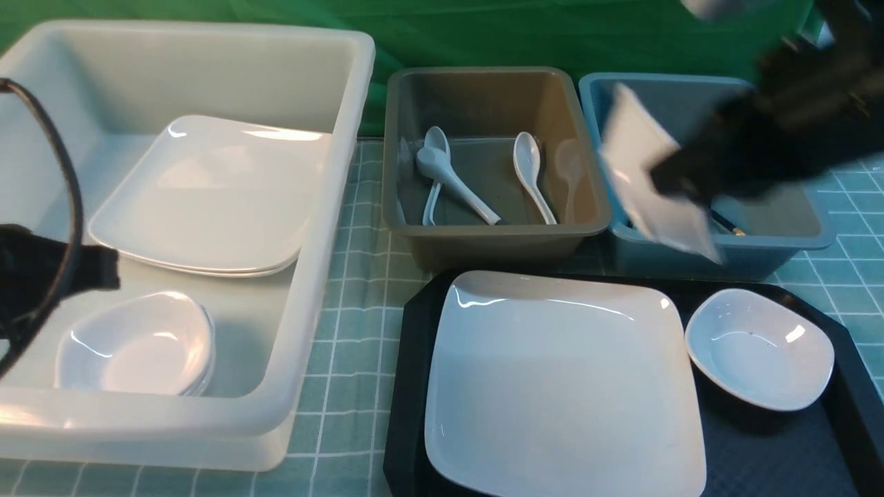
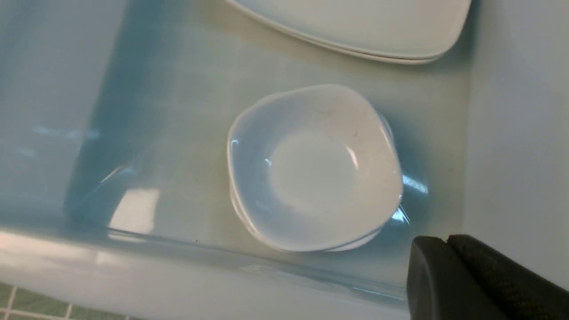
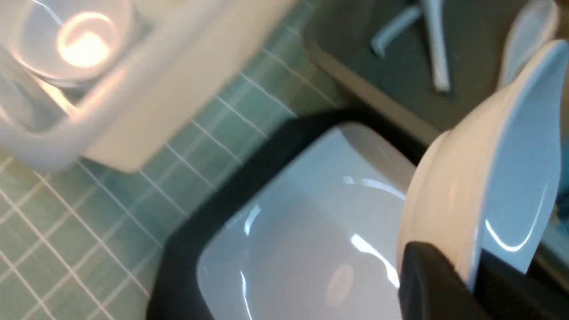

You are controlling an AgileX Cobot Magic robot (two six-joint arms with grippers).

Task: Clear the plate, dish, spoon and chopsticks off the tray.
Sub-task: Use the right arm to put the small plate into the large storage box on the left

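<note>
Plate (image 1: 563,386) sits on tray (image 1: 766,455); right pincer (image 3: 473,278) clamps small dish (image 3: 511,178) by rim, so it hangs edge-on; left pincer (image 2: 444,249) closed, empty

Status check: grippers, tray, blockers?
Right gripper shut on small dish, aloft. Left gripper shut, empty, over white tub. Plate and second dish on tray. No blockers seen.

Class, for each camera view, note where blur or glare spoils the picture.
Front view: the right end effector and its held dish are smeared by motion blur; the plate is sharp. Right wrist view: soft throughout, with hot glare in the white tub. Left wrist view: crisp, mild tub reflections.
</note>
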